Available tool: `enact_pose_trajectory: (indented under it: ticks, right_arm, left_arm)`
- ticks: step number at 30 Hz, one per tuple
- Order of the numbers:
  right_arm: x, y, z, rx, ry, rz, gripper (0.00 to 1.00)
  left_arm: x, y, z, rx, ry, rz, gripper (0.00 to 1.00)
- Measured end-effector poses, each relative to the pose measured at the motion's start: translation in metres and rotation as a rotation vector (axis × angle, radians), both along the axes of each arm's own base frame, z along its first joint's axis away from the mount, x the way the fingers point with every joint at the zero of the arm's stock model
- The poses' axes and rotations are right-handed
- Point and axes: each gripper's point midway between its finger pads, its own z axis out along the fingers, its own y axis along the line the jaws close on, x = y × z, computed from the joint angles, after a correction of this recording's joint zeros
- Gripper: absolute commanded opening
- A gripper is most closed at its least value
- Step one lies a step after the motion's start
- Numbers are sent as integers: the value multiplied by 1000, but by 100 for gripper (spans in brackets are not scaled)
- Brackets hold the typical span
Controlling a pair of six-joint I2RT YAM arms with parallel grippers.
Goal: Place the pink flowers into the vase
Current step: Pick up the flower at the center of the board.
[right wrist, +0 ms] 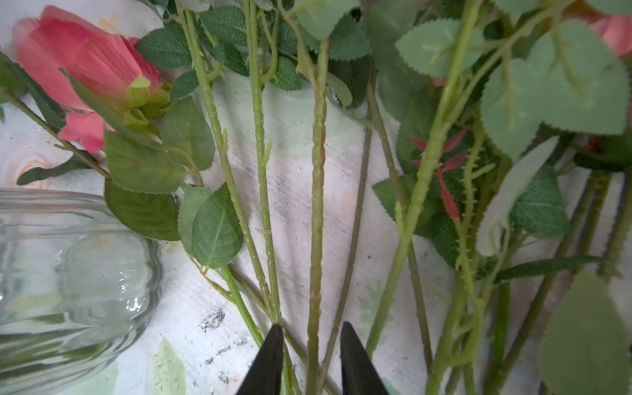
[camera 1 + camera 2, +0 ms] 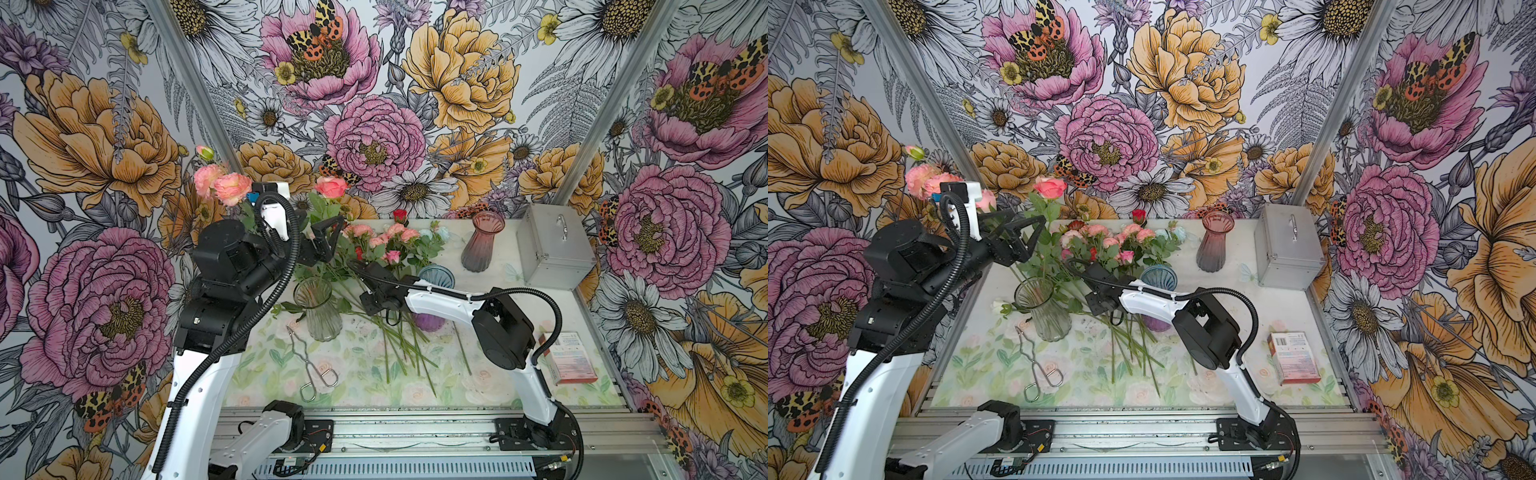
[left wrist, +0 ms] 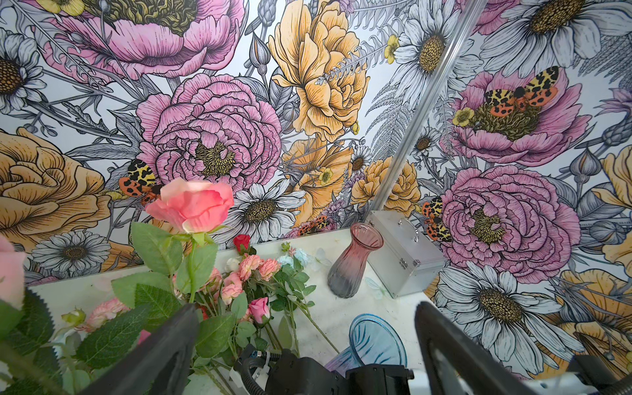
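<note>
Check the left gripper (image 2: 332,239): jaws fully apart, holding nothing, raised above the clear vase (image 2: 318,316). Pink flowers (image 2: 232,188) stand in that vase. Right of it, more pink blooms (image 2: 388,239) lie heaped on the table (image 2: 478,374). The right gripper (image 1: 312,338) straddles one green stem (image 1: 316,205), jaws narrowly apart, not clamped.

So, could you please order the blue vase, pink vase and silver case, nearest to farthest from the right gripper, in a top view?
From the right gripper:
1. blue vase, close on its right
2. pink vase, farther back
3. silver case, back right corner
</note>
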Motion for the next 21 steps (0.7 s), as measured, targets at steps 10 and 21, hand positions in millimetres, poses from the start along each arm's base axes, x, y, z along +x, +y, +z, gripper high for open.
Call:
enact_pose_trajectory:
  ticks: [10, 21]
  right_arm:
    - [3, 4, 0, 11, 2, -12, 6]
    - [4, 5, 15, 32, -16, -11, 0]
  left_arm:
    - [0, 0, -1, 0, 2, 0, 98]
    - [4, -2, -6, -15, 28, -2, 98]
